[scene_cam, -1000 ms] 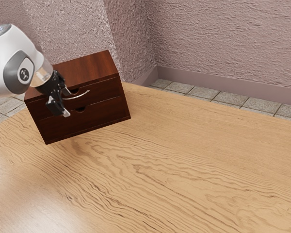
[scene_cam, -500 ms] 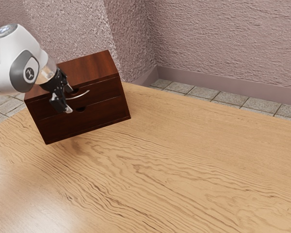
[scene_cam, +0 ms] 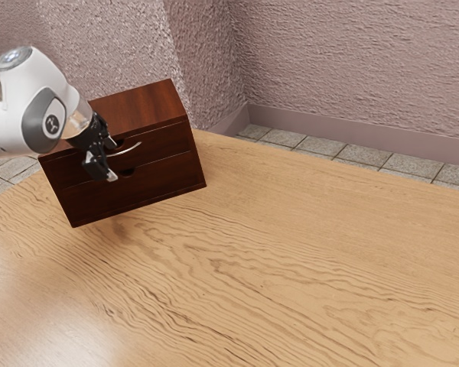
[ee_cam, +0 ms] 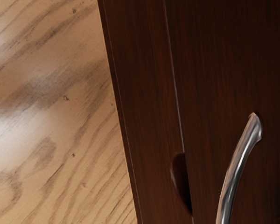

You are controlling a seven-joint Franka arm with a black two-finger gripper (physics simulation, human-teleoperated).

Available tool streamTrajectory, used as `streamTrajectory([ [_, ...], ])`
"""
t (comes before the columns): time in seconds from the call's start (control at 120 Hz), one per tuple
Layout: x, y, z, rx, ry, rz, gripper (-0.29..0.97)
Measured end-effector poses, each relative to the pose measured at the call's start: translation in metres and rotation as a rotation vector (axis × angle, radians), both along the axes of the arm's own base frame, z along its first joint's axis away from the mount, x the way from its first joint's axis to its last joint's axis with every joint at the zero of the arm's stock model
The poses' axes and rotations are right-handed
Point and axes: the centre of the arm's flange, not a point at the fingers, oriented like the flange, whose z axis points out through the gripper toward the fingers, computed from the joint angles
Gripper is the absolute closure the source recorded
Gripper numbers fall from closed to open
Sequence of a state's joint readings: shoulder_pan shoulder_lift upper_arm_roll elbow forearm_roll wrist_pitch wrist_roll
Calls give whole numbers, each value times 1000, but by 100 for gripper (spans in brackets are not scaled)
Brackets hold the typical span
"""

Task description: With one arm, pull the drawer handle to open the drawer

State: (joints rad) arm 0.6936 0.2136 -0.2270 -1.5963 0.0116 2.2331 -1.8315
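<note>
Drawer number one, the upper of two, sits in a small cabinet of dark reddish-brown wood with a fine straight grain and a dull sheen. Its front is a plain flat panel that lies flush with the cabinet's face, so it reads as closed. Across that front runs the handle, a slim silver bar bowed outward in a shallow arc, tapering to a flattened tip at each end. A half-round notch is cut into the panel's upper edge just above the bar. The lower drawer has the same wood and a like notch in its own upper edge, and it too lies flush.

The cabinet stands on the desk close to the far edge, toward the corner at the exterior view's left, set askew to that edge. The desk is pale wood with bold wavy grain.

The white arm reaches in from the exterior view's left, and the black jaws are at the end of the handle nearer that side. They are spread, one finger above the bar and one below it; I cannot tell whether either touches it.

From the wrist, the handle curves bright against the dark drawer, with the lower drawer and its notch between it and the desk.
</note>
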Motion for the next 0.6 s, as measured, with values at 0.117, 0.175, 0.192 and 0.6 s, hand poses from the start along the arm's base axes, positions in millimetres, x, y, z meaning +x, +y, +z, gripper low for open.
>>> streamTrajectory([
  [0.117, 1, 0, 0, 1, -7, 1, 1],
  [0.175, 2, 1, -2, 1, -9, 2, 1],
  [0.192, 2, 1, -3, 0, -9, 2, 1],
  [0.6, 4, 1, -2, 3, -31, 5, 41],
])
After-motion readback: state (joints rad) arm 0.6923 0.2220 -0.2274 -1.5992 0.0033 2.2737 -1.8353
